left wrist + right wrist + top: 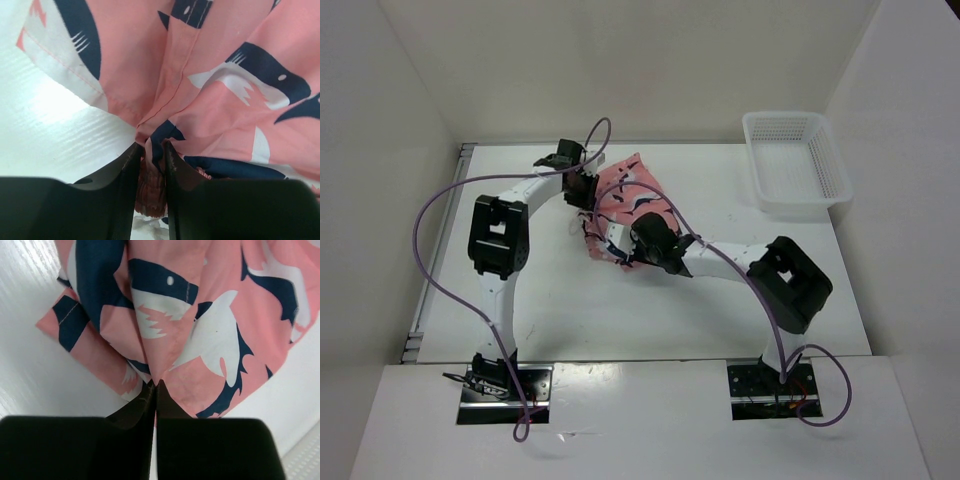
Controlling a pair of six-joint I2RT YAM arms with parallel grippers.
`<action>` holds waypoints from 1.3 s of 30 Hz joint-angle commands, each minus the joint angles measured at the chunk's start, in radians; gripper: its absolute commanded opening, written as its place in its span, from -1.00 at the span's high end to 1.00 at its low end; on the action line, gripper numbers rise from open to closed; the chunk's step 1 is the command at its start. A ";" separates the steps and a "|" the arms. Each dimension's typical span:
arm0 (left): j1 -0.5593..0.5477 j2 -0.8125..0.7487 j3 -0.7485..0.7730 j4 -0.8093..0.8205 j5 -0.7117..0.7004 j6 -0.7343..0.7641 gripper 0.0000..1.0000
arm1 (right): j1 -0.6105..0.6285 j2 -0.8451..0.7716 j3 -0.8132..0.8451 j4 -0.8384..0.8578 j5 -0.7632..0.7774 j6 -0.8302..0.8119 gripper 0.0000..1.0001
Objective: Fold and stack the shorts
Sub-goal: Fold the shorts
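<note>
Our left gripper (152,155) pinches a bunch of the shorts (628,200); our right gripper (154,387) is squeezed tight on their edge; the shorts lie crumpled on the table (550,300), well apart from the basket (795,165); we think folding and stacking are both left.

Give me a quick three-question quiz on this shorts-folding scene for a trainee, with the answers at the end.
1. True or false: the basket has nothing in it.
2. Multiple choice: the left gripper is gripping A) the basket, B) the shorts, C) nothing.
3. Fill the gap: the right gripper is ___ on a fold of the shorts.

Key: 1 true; 2 B; 3 shut.
</note>
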 commanded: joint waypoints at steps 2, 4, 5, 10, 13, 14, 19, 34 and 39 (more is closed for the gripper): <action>0.006 0.016 0.066 0.016 -0.053 0.005 0.36 | -0.001 -0.002 -0.014 -0.048 -0.060 -0.021 1.00; 0.006 0.016 0.076 0.016 -0.066 0.005 0.36 | -0.001 -0.026 -0.014 -0.088 -0.104 -0.021 1.00; 0.006 0.016 0.076 0.016 -0.066 0.005 0.36 | -0.001 -0.051 -0.014 -0.126 -0.116 -0.007 1.00; 0.006 0.007 0.085 0.016 -0.055 0.005 0.30 | 0.053 -0.092 -0.060 -0.197 -0.202 0.002 1.00; 0.006 -0.004 0.076 0.016 -0.043 0.005 0.24 | 0.086 -0.093 -0.060 -0.220 -0.242 0.013 0.91; 0.006 -0.015 0.076 0.007 -0.032 0.005 0.22 | 0.086 -0.093 -0.048 -0.229 -0.265 0.040 0.60; 0.006 -0.105 0.066 -0.024 0.008 0.005 -0.29 | 0.086 -0.115 0.105 -0.309 -0.325 0.143 -0.03; -0.050 -0.355 -0.167 -0.147 0.114 0.005 -0.52 | -0.381 -0.035 0.409 -0.146 -0.402 0.596 -0.43; -0.071 -0.337 -0.242 -0.138 0.138 0.005 -0.52 | -0.473 0.209 0.587 -0.125 -0.425 0.711 -0.49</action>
